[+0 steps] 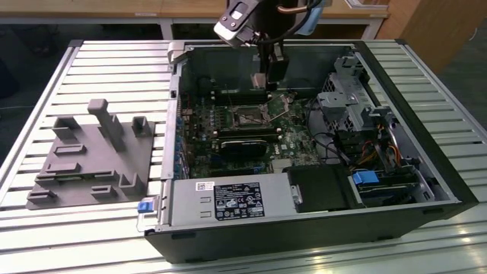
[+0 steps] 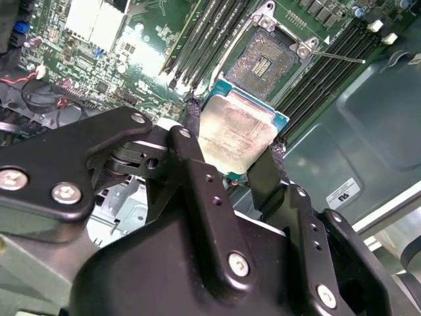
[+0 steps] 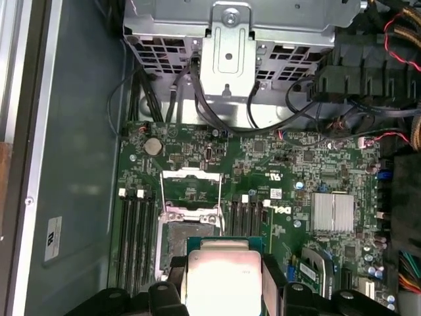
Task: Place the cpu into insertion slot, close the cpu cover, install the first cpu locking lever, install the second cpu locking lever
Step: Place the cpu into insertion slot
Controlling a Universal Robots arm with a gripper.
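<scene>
My claw point(image 2: 233, 137) is clamped on the cpu point(image 2: 242, 125) by two opposite edges and holds it flat. The insertion slot point(image 2: 266, 62) lies open just past the chip's far edge. In the first wrist view the cpu cover point(image 3: 189, 173) stands swung up beyond the slot. The exterior view shows me hanging clear above the board.

Little print can be read anywhere. On the power supply point(image 1: 190, 206), top face: large dark label point(image 1: 237, 202) with white symbols and a small white sticker point(image 1: 205, 185) at its corner, both illegible. On the case floor point(image 2: 375, 125) in the second wrist view: rectangular sticker point(image 2: 343, 191), dark UL mark. On the motherboard point(image 3: 197, 148) in the first wrist view: small white tag point(image 3: 275, 193), illegible. On the cpu point(image 2: 238, 131) lid: faint marks, illegible
</scene>
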